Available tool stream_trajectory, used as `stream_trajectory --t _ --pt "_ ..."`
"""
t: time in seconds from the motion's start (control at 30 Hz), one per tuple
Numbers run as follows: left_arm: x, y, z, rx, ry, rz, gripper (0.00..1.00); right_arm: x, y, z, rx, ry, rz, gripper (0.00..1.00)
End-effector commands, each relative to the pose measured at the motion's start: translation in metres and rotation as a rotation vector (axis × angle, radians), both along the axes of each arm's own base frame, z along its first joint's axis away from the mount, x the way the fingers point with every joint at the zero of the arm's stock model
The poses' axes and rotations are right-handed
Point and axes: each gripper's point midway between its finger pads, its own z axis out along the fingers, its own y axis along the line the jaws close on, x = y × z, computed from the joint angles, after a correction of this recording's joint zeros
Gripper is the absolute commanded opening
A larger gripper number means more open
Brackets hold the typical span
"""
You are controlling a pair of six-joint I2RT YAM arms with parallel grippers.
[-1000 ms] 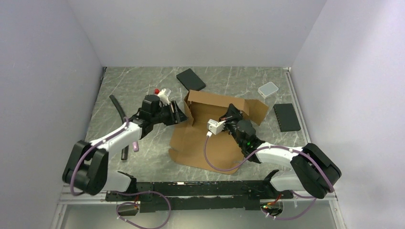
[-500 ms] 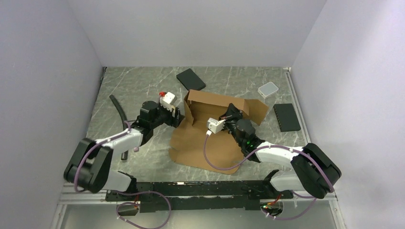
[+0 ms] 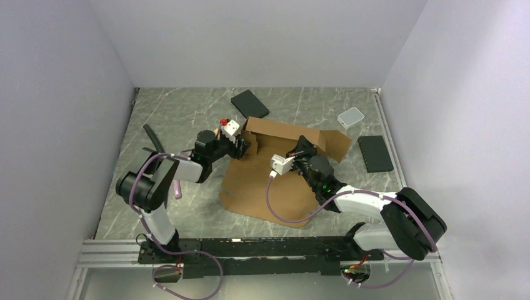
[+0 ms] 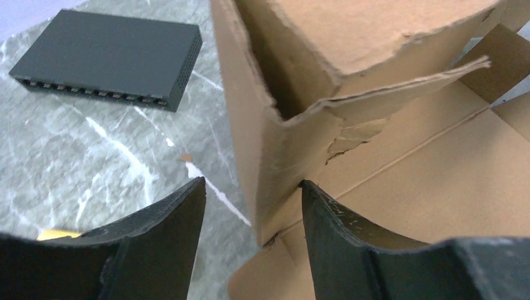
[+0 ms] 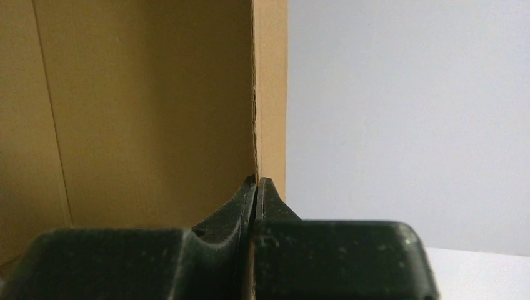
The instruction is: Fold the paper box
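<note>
Brown cardboard, the paper box lies in the middle of the tabletop, half formed: its far wall and left side wall stand upright while the near panels lie flat. The step in hand looks like setting up the left corner. The left hand is open, its fingers straddling the torn-edged side wall without clamping it. The right hand is closed, fingertips against the raised far wall from inside; whether a layer is pinched, I cannot tell. Next, the left hand would likely need to close on the side wall and tuck it in. Nothing lies in the box. A small whitish container sits beyond it, contents unclear.
</note>
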Motion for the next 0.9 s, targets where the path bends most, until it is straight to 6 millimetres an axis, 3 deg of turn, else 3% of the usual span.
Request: stream_trajectory --t 0.0,0.23,0.37,0.4,0.43,0.6,0.87 --pt "0.022 -0.015 0.039 -0.069 -0.182 0.021 0.58 -0.012 0.002 -0.045 -0.059 0.147 0.027 0.0" --pt "0.036 -0.024 0.041 -0.09 -0.263 0.137 0.43 -0.013 0.008 -0.046 -0.049 0.164 0.036 0.0" --pt "0.048 -0.021 0.039 -0.124 -0.254 0.246 0.23 -0.012 0.009 -0.044 -0.033 0.177 0.031 0.0" --pt "0.049 -0.024 0.041 -0.134 -0.248 0.246 0.15 -0.012 0.009 -0.043 -0.022 0.185 0.029 0.0" --pt "0.049 -0.027 0.039 -0.132 -0.238 0.242 0.01 -0.012 0.01 -0.043 -0.021 0.193 0.031 0.0" --pt "0.045 -0.03 0.037 -0.083 -0.183 0.287 0.0 -0.012 0.016 -0.034 0.049 0.249 0.034 0.0" --pt "0.028 -0.015 0.033 -0.019 0.023 0.358 0.0 0.0 0.029 0.008 0.237 0.446 0.02 0.44"
